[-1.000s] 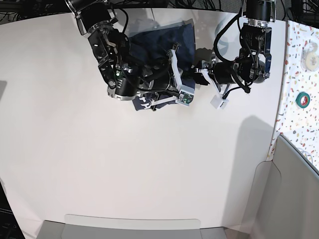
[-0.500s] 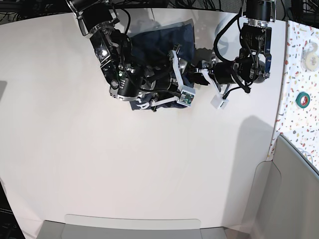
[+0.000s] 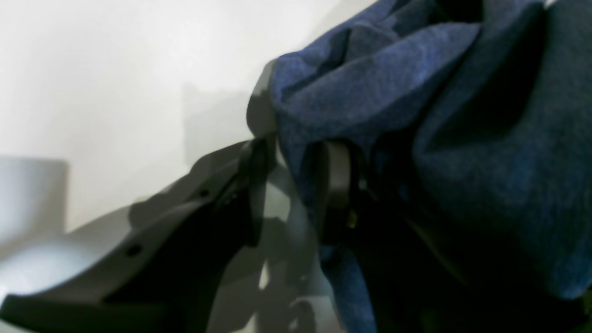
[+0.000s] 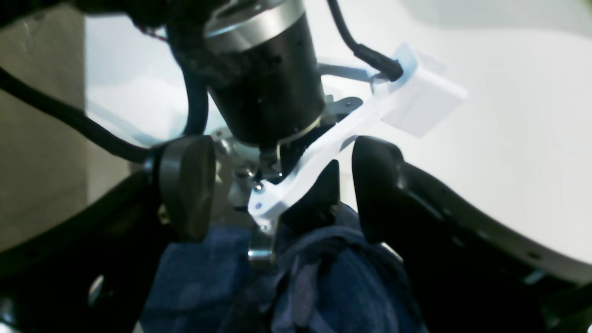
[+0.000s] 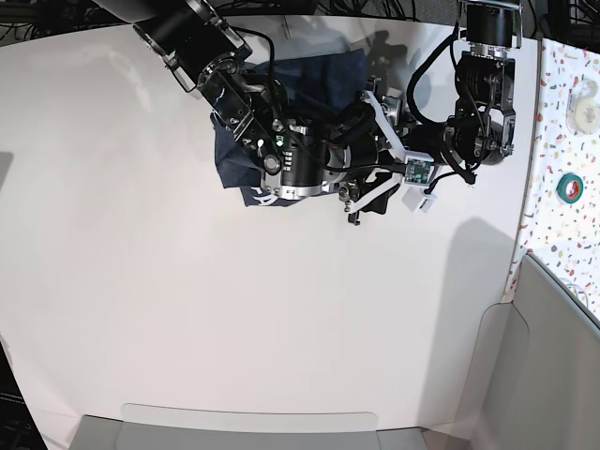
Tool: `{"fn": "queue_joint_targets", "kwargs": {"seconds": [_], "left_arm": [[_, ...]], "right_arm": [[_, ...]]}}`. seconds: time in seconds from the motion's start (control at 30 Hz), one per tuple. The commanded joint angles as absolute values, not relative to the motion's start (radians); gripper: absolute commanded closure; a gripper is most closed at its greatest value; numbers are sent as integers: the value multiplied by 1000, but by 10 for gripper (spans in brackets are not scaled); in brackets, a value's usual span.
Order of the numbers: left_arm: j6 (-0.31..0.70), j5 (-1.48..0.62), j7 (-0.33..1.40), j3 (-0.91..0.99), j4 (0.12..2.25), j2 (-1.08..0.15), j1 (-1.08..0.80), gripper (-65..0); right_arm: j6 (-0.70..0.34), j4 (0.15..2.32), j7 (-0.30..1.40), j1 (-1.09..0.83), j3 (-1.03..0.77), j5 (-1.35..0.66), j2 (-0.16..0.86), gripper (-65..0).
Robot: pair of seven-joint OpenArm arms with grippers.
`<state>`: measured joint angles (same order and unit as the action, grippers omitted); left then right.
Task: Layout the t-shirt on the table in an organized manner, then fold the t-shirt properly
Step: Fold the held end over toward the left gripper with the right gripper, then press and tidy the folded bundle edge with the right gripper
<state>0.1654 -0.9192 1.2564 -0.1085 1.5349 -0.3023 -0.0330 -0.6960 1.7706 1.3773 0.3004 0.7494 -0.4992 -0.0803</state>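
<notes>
Your right pincer [image 4: 277,185] swung toward the left arm and parted, while the left pincer [image 3: 296,194] stayed partly open by the bunched t-shirt [image 3: 416,115], so layout remained unfinished.

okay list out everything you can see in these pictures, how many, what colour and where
t-shirt: one, dark navy, bunched at the table's far middle.
table: one, white, under everything.
speckled surface: one, white with coloured flecks, base view's right edge.
tape roll: one, green, on the speckled surface.
pale roll: one, on the speckled surface, farther back.
left claw: black, partly open by the t-shirt.
right claw: black, open above the t-shirt.
</notes>
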Motion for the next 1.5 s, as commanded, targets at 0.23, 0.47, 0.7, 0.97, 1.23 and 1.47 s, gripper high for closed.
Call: {"fn": "queue_joint_targets", "kwargs": {"seconds": [0.23,0.47,0.7,0.97,1.23,1.47], "left_arm": [[151,-842,1282,-51,1569,-348,7,-182],[151,-842,1366,143,1627,-351,7,-182],[151,-842,1368,219,1633,-351,-19,-173],[151,-842,1362,217,1632,-344,-113,-6],[151,-842,1359,217,1629,-343,-140,-11],[151,-842,1359,217,1629,-343,-151,-11]], "right_arm": [[-698,1797,1336,318,611,-558,-157,-448],[-698,1873,1336,309,357,-558,-157,-447],[-698,1971,1336,229,79,-664,-25,-445],[-698,2049,1337,44,-173,-871,160,0],[-698,2046,1337,-28,-243,-832,117,0],[-698,2046,1337,-27,-58,-677,42,0]]}}
